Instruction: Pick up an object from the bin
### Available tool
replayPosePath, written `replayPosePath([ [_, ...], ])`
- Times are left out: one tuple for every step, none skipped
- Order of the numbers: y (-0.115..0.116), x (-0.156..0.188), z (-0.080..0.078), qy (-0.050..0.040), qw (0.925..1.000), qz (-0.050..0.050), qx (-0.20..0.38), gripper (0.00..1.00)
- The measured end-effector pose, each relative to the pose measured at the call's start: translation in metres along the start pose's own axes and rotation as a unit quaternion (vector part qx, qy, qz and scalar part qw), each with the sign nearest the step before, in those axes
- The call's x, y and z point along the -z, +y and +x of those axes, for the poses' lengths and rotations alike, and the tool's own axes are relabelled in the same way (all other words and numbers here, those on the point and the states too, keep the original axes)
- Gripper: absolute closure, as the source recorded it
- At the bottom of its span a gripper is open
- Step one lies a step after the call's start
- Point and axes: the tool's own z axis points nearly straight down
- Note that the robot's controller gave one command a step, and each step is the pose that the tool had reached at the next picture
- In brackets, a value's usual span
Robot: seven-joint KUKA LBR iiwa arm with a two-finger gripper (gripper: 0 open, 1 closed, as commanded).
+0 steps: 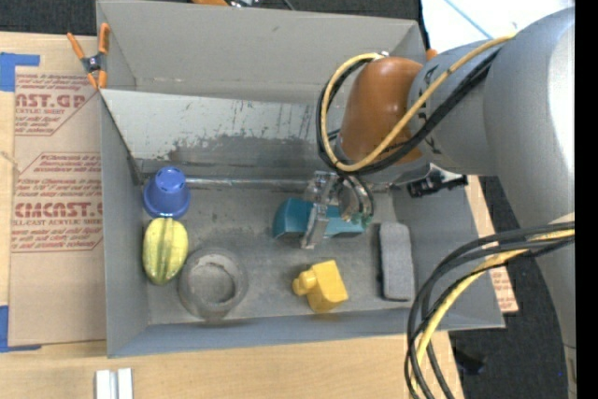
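My gripper (322, 221) is low in the middle of the bin, its metal fingers down on a teal blue object (297, 218) that lies on the floor. The fingers sit at the middle of the teal object, which shows on both sides of them. A yellow blocky toy (320, 285) lies just below the gripper, near the front wall. A grey oblong sponge-like block (394, 261) lies to the right of it.
A clear round cup (212, 282) lies at the front left. A yellow ribbed fruit-like object (164, 249) and a blue cup-shaped piece (167, 192) lie by the left wall. The arm with its orange cover and cables hangs over the bin's right side.
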Motion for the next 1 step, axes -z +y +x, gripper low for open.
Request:
replayPosePath([
  [0.0000,0.0000,0.0000,0.0000,1.0000,0.000,0.000,1.00],
])
